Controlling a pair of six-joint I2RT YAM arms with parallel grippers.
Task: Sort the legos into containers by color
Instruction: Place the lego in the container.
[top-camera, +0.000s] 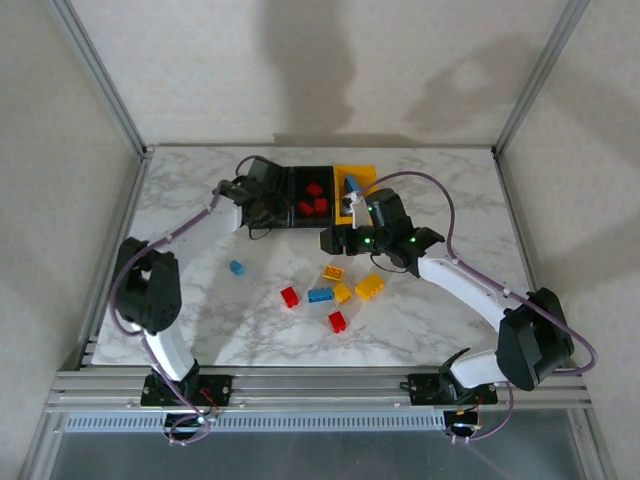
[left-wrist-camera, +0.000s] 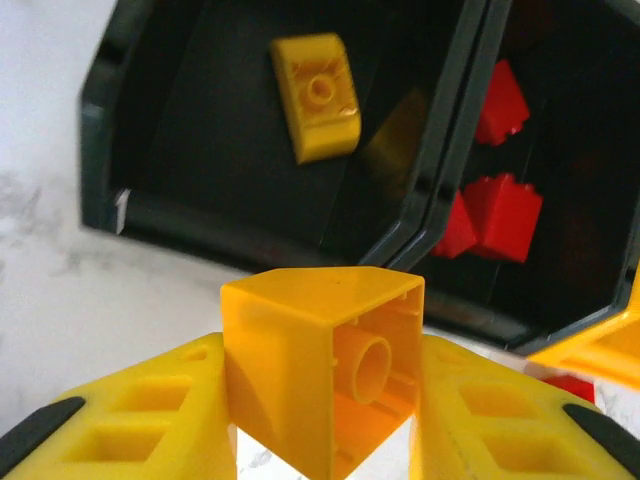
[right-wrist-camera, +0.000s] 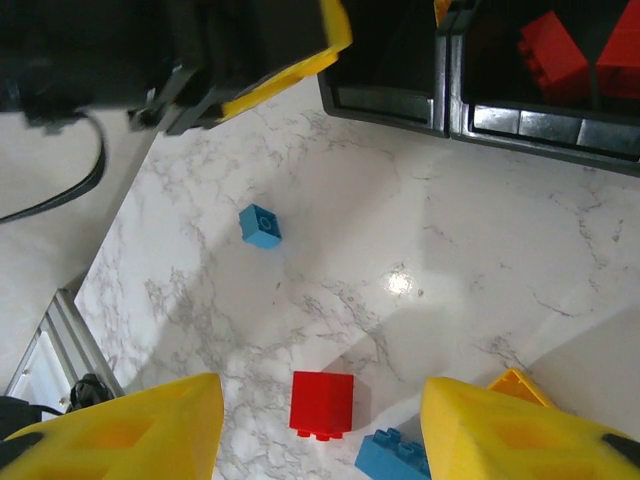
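Legos (top-camera: 337, 321), loose: we count seven from above, red, blue and yellow, clustered on the white marbled tabletop (top-camera: 450, 190), with one blue brick (top-camera: 237, 268) apart at left. Right wrist view: right gripper (right-wrist-camera: 322, 392) parted and empty, a red brick (right-wrist-camera: 321, 403) on the marble between its fingers. Left wrist view supplies what the arm hides from above: left gripper (left-wrist-camera: 325, 420) clamped on a yellow brick (left-wrist-camera: 320, 370) over the left black bin (left-wrist-camera: 200, 150), another yellow piece (left-wrist-camera: 318, 95) inside. Farther back, the containers (top-camera: 291, 200): red bricks (top-camera: 314, 200) in the middle, one blue in the yellow bin (top-camera: 367, 172). Beyond, pale walls (top-camera: 300, 60) and metal posts (top-camera: 100, 80).
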